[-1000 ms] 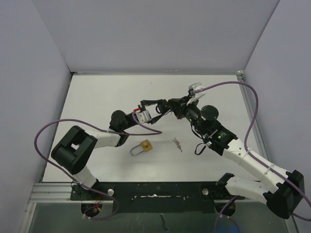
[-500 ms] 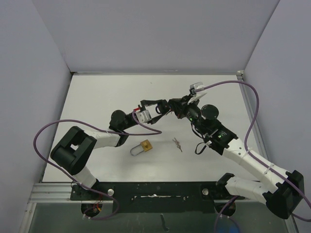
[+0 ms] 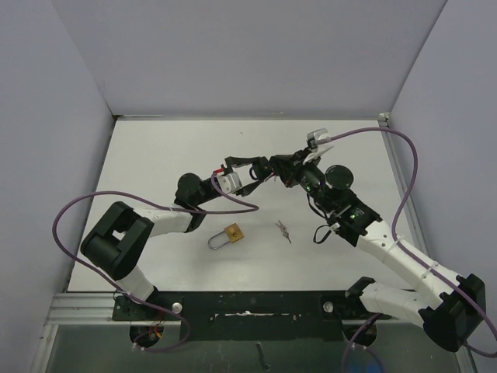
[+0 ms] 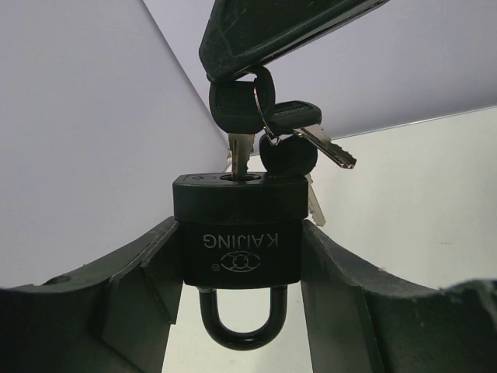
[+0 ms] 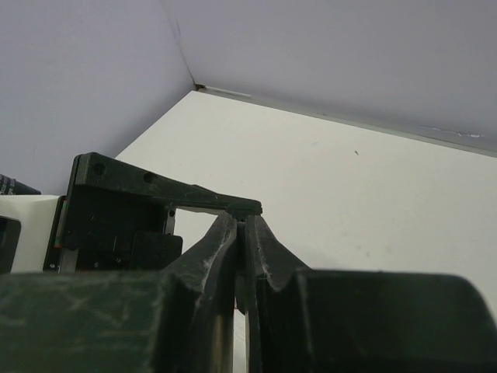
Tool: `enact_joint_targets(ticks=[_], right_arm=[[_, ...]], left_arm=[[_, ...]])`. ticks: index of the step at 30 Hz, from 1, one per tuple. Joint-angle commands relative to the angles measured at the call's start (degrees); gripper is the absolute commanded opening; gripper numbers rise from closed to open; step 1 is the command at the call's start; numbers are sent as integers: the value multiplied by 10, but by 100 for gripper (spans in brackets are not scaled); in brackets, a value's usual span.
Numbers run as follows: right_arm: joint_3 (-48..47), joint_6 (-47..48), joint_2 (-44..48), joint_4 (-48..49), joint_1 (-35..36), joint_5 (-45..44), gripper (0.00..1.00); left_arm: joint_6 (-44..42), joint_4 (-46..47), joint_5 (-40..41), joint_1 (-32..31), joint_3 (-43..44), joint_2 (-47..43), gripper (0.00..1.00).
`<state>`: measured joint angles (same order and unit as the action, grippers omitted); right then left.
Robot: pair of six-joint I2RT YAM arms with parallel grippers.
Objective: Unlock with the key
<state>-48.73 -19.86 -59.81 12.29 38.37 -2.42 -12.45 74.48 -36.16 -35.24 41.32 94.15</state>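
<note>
Key partly in lock, turn not yet made

Overhead, your left gripper (image 3: 251, 172) and right gripper (image 3: 272, 168) meet mid-table, well apart from the brass padlock (image 3: 231, 235) lying nearer you. Left wrist: the jaws stand half open, clamped on the black padlock (image 4: 239, 233), shackle down and closed, with the key (image 4: 238, 109) in its keyhole. Right wrist: the jaws are nearly shut, pinching the key's head. Next, I judge, you twist the key while the left holds firm.
</note>
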Motion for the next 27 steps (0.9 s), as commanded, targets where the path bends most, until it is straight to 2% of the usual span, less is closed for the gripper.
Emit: enact_joint_targets(ticks=[1,12,16,22,27], right_arm=[[-8,-16,-17,-73,4,31,0],[-9,-23,-11,-91,-4,10,0],[1,-13,-5,-75,-4,44,0],[7,36,3,-57,-6,68,0],[-16,29,-12,-73,-14,95,0]], left_arm=[[13,122,18,-1,72,-59,0],[28,124,44,2,82,-65,0],[41,124,49,10,86,-68,0],[59,124,15,16,98,-63,0],[68,120,0,16,107,-57,0]])
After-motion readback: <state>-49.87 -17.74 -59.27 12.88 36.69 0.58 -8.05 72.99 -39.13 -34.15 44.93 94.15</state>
